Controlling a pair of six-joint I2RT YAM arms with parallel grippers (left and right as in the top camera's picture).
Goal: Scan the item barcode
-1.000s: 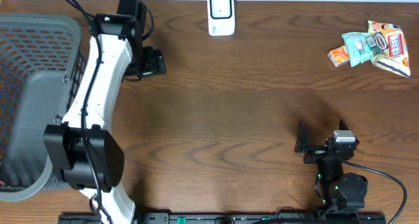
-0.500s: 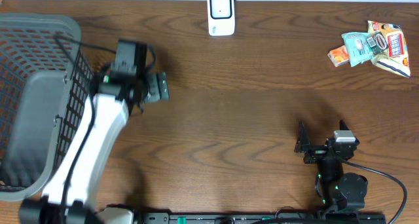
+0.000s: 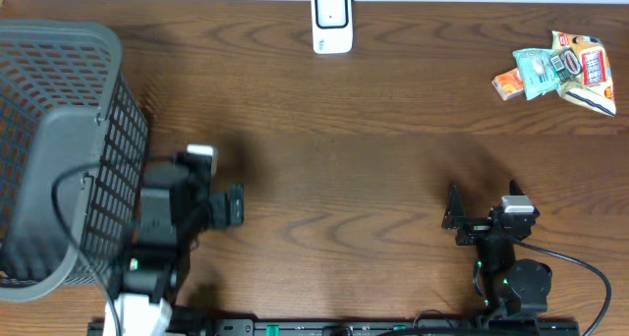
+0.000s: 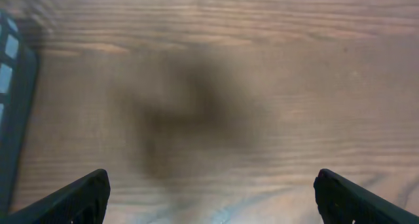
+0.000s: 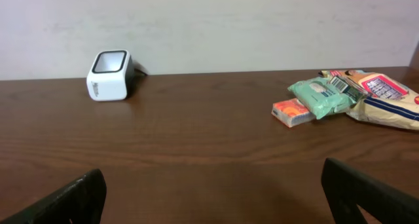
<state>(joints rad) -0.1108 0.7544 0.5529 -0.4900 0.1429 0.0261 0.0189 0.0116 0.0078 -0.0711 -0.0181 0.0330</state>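
Wooden table, seen from above. Left gripper sits over the near-left part of the table, just beside the grey mesh basket. Its jaws are spread wide and hold nothing. Its wrist view is blurred: bare wood grain beyond the two dark fingertips, and a dark edge of the basket at the left margin. Right gripper rests near the near-right edge, likewise released and empty. Its wrist view looks flat across the table toward a pale wall. White barcode scanner stands upright at the middle of the far edge, well apart from both arms. The items to scan lie in a small heap at the far-right corner. An orange packet lies on the heap's left, with a green pouch touching it. A printed snack bag lies on the right, overlapping the pouch. Both arms are well apart from the heap. Print on the packets is too small to read in any view.
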